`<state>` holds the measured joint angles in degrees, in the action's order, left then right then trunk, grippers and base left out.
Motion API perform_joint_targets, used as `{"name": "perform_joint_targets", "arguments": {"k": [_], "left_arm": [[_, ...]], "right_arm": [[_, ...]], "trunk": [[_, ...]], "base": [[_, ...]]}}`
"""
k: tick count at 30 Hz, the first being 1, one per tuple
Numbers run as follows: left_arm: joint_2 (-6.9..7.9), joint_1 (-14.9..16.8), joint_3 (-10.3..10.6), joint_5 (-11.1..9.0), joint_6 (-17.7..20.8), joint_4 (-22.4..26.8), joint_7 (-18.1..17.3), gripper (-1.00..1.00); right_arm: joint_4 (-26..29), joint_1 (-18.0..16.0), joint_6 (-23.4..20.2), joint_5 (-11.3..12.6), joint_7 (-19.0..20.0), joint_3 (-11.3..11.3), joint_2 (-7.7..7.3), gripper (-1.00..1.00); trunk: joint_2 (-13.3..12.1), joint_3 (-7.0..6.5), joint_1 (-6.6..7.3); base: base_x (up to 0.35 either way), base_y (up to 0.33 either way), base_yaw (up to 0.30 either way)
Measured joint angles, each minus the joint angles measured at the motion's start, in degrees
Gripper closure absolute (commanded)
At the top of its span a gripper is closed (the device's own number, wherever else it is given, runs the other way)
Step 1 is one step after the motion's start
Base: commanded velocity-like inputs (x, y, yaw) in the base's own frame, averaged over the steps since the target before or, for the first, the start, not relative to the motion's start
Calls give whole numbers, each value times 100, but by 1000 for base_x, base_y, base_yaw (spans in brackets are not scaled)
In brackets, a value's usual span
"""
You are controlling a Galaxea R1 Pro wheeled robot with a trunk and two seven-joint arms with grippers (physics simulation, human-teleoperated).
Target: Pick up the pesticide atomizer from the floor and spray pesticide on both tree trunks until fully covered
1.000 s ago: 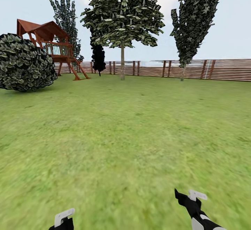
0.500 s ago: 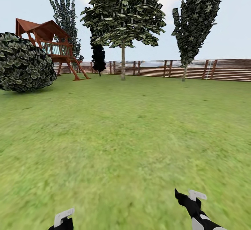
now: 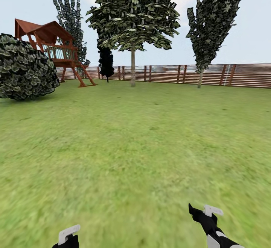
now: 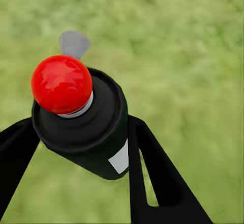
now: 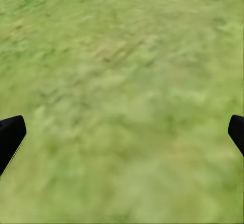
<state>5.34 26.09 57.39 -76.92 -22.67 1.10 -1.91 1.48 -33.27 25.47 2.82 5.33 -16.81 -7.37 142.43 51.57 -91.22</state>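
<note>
Close in, the left gripper (image 4: 76, 147) is clamping the pesticide atomizer (image 4: 81, 119) between its fingers; the right gripper (image 5: 122, 132) is hanging spread wide over the grass (image 3: 135, 146). Far off, a tree (image 3: 132, 34) is standing at twelve o'clock before the fence (image 3: 210, 75).

No readable text, brand, number or sign showing anywhere. Sprayer (image 4: 84, 122) carrying small pale label patch, blank, nothing legible on it.
</note>
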Motion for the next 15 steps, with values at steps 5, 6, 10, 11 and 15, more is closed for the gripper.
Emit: {"name": "perform_joint_targets", "arguments": {"k": [5,6,10,11,15], "left_arm": [[0,0,0,0,0,0,0,100],[0,0,0,0,0,0,0,100],[0,0,1,0,0,0,0,100],[0,0,0,0,0,0,0,100],[0,-1,2,0,0,0,0,100]], "right_arm": [[0,0,0,-2,0,0,0,-100],[0,0,0,-3,0,0,0,-100],[0,0,0,-5,0,0,0,-100],[0,0,0,-3,0,0,0,-100],[0,0,0,-2,0,0,0,-100]], "trunk": [[0,0,0],[0,0,0],[0,0,0],[0,0,0],[0,0,0]], "base": [[330,0,0],[330,0,0],[330,0,0],[330,0,0],[330,0,0]]}}
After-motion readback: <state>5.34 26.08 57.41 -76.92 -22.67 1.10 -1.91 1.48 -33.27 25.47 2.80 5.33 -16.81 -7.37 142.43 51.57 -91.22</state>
